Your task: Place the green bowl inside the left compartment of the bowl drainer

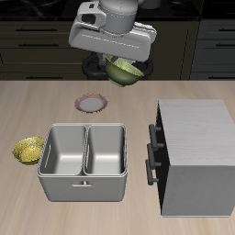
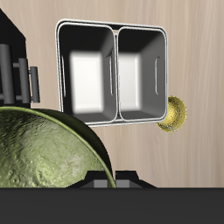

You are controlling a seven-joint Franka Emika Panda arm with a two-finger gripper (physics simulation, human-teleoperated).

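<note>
Currently the carry step is in hand: the green bowl (image 2: 48, 149) is lifted clear of the surface (image 1: 55, 106) and hangs tilted under the pincer (image 1: 126, 66), which is pinching the green bowl at its rim, as far as the exterior view shows; the fingertips themselves are hidden behind the housing.

Work from the front edge backward. Nearest the front stands the bowl drainer (image 1: 84, 174), its two wells both holding nothing. At its 9 o'clock, just beside the outer wall, lies a small yellow bowl (image 1: 28, 149); do not confuse it with the carried one. At the drainer's 3 o'clock stands a grey cabinet (image 1: 197, 151) with black handles facing the drainer. Farther back, at the drainer's 12 o'clock, a small round plate (image 1: 90, 103) lies flat. Beyond that, well above the surface, hangs the carried bowl.

The wrist view confirms that the pincer is not yet over the drainer: both wells lie ahead of the bowl's rim, apart from it.

The next move calls for travel toward the front until the bowl is centred over the left compartment. Level the bowl before descent, since it appears about as wide as one well. Keep clear of the centre wall and of the cabinet handles (image 1: 152, 151). Lower, then release.
</note>
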